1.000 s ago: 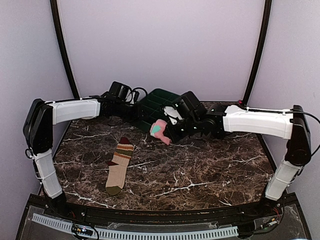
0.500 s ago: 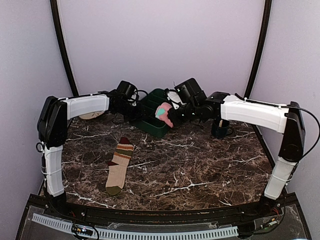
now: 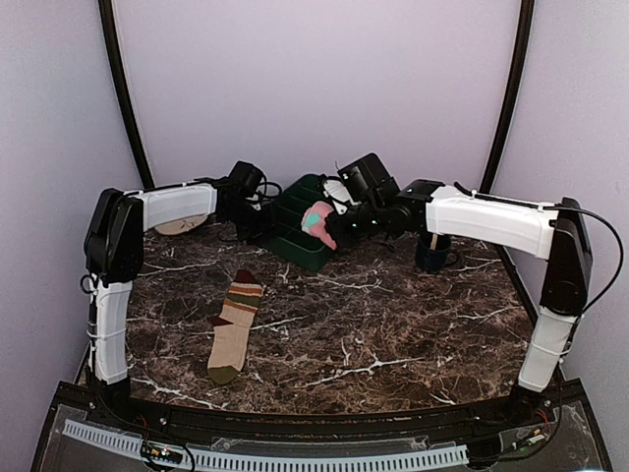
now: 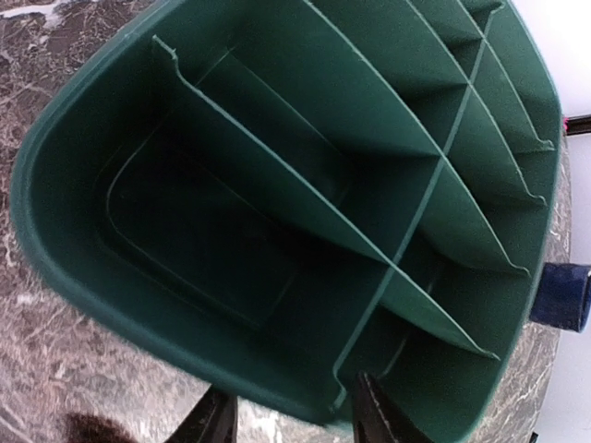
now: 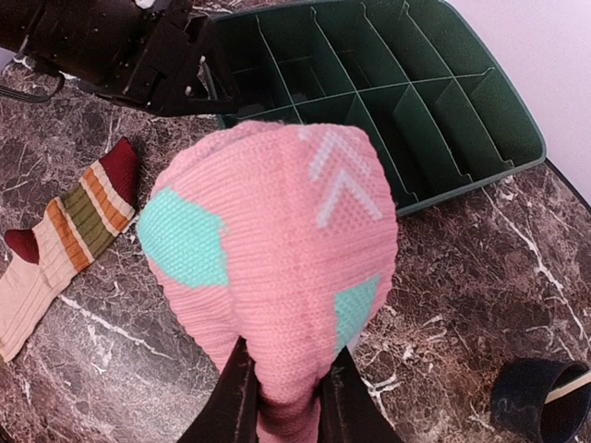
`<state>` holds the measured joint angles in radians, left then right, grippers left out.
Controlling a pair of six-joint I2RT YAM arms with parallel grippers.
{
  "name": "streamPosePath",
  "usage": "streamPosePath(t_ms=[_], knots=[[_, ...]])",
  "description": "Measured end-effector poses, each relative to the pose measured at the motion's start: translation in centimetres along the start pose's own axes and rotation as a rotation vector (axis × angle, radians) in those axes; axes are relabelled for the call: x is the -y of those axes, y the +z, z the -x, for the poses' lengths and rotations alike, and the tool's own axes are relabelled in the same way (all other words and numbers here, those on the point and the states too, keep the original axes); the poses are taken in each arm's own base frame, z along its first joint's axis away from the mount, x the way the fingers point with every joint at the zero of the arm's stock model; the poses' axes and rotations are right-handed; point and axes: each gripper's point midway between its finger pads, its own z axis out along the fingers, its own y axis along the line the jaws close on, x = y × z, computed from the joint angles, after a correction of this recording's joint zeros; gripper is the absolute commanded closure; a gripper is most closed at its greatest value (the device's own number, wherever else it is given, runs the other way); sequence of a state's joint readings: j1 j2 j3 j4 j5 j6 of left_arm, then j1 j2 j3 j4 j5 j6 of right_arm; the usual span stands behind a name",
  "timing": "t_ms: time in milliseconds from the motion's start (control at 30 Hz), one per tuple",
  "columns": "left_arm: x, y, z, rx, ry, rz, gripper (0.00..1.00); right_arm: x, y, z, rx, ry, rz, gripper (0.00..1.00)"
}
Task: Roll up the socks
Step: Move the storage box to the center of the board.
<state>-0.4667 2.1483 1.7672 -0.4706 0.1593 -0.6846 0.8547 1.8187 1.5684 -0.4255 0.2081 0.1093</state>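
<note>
The marbled bench (image 3: 393, 334) is occupied by a green divided bin (image 4: 231, 231). The striped sock (image 3: 234, 329) is laid flat on the bench. The bunched pink sock (image 5: 277, 258) is clamped in the right gripper (image 5: 286, 397) jaws, near the bin. The left gripper (image 4: 291, 420) jaws are parted at the bin's wall.

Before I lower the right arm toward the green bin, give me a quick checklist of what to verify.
1. Pink sock rolled and gripped by right tool: ok.
2. Green bin compartments in the left wrist view empty: ok.
3. Left tool clear of the bin: not ok; its open fingers straddle the near rim.
4. Pink sock directly over a compartment: cannot tell.
5. Striped sock rolled: not ok; it lies flat on the table.
6. Dark cup clear of the right arm: cannot tell; it sits close under the forearm.
</note>
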Motion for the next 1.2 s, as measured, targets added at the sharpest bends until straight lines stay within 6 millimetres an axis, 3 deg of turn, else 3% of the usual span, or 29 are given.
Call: streamPosePath(t_ms=[167, 233, 333, 500, 700, 1200], knots=[[-0.7, 1.6, 0.6, -0.014, -0.022, 0.016, 0.6, -0.1, 0.2, 0.7, 0.011, -0.003, 0.006, 1.0], [-0.6, 1.6, 0.9, -0.019, -0.027, 0.017, 0.67, -0.1, 0.2, 0.8, 0.014, -0.004, 0.007, 1.0], [-0.4, 1.9, 1.3, -0.025, -0.042, 0.012, 0.88, -0.1, 0.2, 0.9, 0.017, -0.009, 0.009, 1.0], [-0.2, 2.4, 2.1, -0.02, -0.05, -0.021, 0.98, 0.0, 0.2, 0.9, 0.016, -0.015, 0.01, 1.0], [1.2, 2.5, 0.7, -0.062, 0.046, -0.063, 1.0, -0.1, 0.2, 0.9, 0.017, -0.016, 0.017, 1.0], [0.8, 1.2, -1.6, -0.06, 0.05, -0.004, 1.0, 0.9, 1.0, 0.2, -0.012, 0.027, -0.039, 1.0]])
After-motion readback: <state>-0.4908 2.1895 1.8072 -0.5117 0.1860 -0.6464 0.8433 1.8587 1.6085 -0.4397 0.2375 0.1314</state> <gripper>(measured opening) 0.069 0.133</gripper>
